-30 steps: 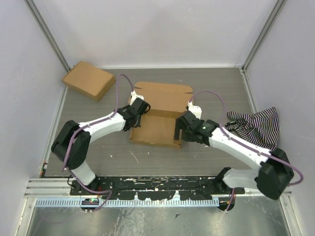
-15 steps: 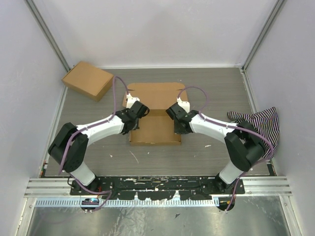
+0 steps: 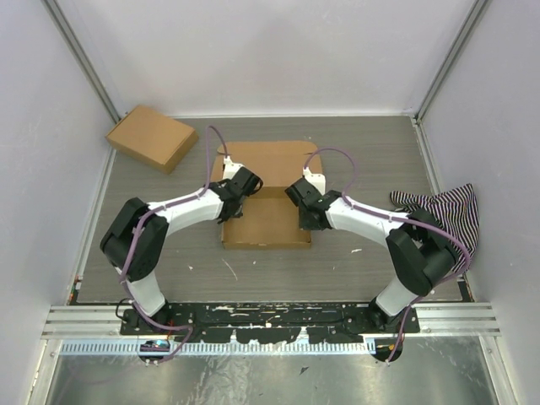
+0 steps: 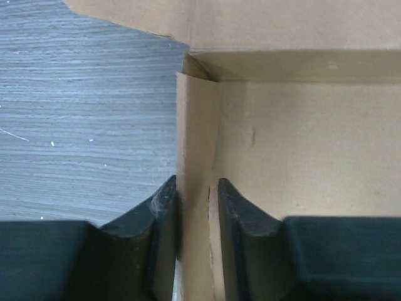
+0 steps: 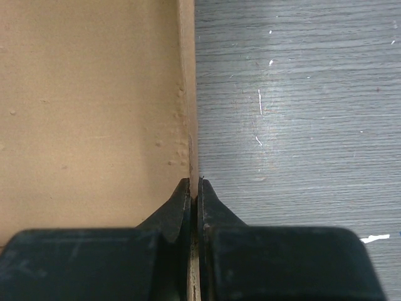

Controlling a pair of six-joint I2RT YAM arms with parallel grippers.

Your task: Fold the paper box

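Observation:
The paper box (image 3: pixel 266 224) lies in the middle of the table as a shallow brown tray, its lid (image 3: pixel 270 159) spread flat behind it. My left gripper (image 3: pixel 239 191) straddles the tray's left wall near the back corner. In the left wrist view the folded wall (image 4: pixel 197 125) stands between the parted fingers (image 4: pixel 164 207) of my left gripper (image 4: pixel 197 191), open. My right gripper (image 3: pixel 305 208) sits on the right wall. In the right wrist view my right gripper (image 5: pixel 194 187) is shut on the thin edge of that wall (image 5: pixel 186 94).
A second, closed cardboard box (image 3: pixel 152 137) lies at the back left near the wall. A striped cloth (image 3: pixel 439 218) is bunched at the right edge. White walls enclose the table on three sides. A metal rail (image 3: pixel 270 321) runs along the near edge.
My right gripper has come down onto the box's right wall and shut on it. My left gripper's jaws have parted around the left wall.

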